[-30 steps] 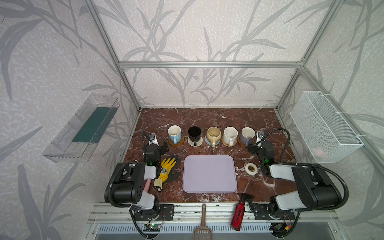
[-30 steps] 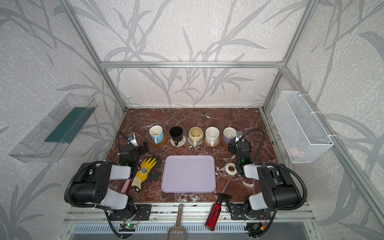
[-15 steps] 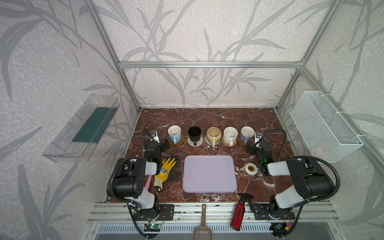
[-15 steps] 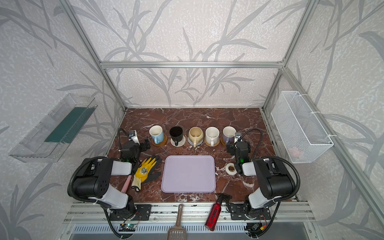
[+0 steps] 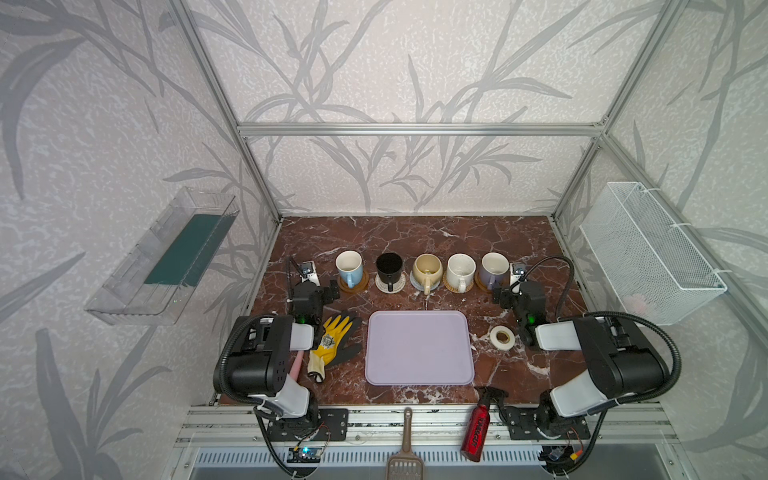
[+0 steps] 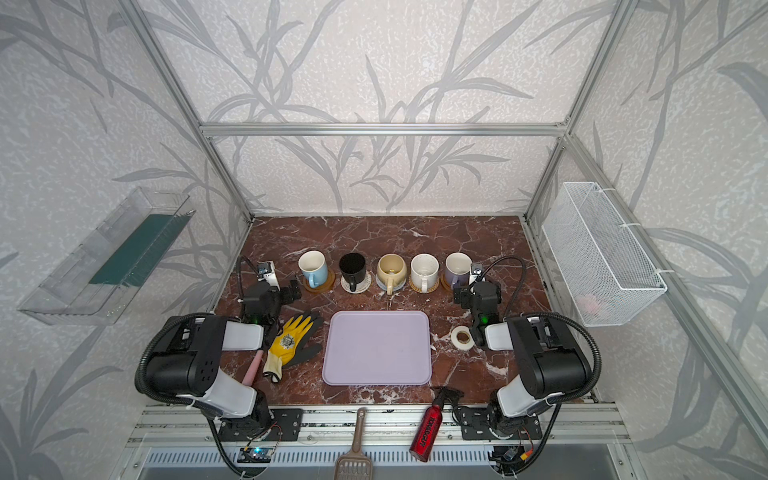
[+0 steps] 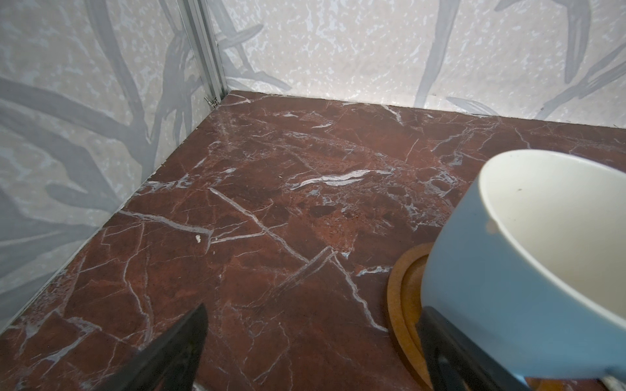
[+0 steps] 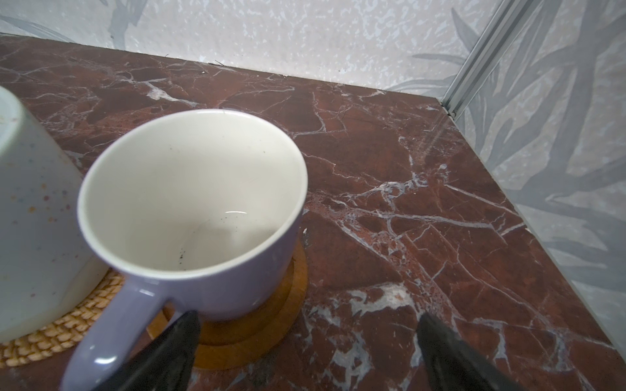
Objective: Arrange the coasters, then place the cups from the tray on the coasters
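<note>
The left gripper (image 7: 311, 342) is pictured spread wide and empty, just beside the light blue cup (image 7: 508, 270), which is set on an amber coaster (image 7: 403, 291) at the row's left end. The right gripper (image 8: 305, 338), likewise spread and empty, is seen by the lavender cup (image 8: 203, 203) on a second amber coaster (image 8: 271, 325) at the right end. The black cup (image 5: 389, 266), cream-yellow cup (image 5: 427, 268) and speckled white cup (image 5: 460, 269) are lined up between them, with the tray (image 5: 419, 349) laid nearer.

Five cups (image 5: 427, 266) sit on coasters (image 5: 362, 284) behind the tray (image 5: 419, 349).
</note>
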Robot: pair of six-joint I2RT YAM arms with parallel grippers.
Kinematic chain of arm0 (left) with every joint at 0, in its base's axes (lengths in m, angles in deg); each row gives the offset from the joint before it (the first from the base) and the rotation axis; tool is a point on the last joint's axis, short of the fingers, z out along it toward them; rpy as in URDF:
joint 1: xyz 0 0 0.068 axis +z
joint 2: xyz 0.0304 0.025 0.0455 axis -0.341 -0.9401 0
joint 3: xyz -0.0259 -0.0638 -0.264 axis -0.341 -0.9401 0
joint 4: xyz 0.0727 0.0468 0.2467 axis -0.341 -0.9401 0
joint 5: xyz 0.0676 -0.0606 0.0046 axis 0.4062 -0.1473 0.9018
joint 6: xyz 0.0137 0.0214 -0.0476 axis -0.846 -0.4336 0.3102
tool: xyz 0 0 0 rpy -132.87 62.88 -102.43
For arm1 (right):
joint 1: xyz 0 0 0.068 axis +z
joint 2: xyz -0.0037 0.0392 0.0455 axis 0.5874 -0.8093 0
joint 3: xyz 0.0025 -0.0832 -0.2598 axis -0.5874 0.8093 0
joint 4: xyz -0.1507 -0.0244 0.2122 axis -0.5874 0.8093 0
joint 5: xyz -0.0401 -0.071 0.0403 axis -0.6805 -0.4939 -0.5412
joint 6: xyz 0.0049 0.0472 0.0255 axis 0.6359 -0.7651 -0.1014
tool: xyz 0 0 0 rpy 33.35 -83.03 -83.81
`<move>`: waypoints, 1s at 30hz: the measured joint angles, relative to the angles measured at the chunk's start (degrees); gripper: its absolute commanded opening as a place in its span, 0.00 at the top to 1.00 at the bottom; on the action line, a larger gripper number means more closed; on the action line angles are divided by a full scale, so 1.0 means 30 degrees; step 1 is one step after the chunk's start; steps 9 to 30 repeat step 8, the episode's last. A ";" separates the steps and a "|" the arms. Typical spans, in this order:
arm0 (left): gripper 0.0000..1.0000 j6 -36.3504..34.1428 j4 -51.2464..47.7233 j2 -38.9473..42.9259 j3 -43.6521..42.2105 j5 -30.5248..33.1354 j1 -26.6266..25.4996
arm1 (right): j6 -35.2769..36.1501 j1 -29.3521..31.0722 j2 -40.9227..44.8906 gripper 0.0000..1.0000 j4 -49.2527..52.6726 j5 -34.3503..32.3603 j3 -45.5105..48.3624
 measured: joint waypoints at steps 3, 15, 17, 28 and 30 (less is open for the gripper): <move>0.01 -0.0015 -0.0036 0.0000 0.0000 -0.0073 0.0000 | 0.0000 0.0000 0.0007 0.01 0.0022 0.0000 0.0000; 0.01 -0.0066 -0.0109 0.0000 0.0007 -0.0146 0.0000 | 0.0000 0.0000 0.0007 0.01 0.0058 0.0000 0.0000; 0.01 -0.0066 -0.0109 0.0000 0.0007 -0.0146 0.0000 | 0.0000 0.0000 0.0007 0.01 0.0058 0.0000 0.0000; 0.01 -0.0066 -0.0109 0.0000 0.0007 -0.0146 0.0000 | 0.0000 0.0000 0.0007 0.01 0.0058 0.0000 0.0000; 0.01 -0.0066 -0.0109 0.0000 0.0007 -0.0146 0.0000 | 0.0000 0.0000 0.0007 0.01 0.0058 0.0000 0.0000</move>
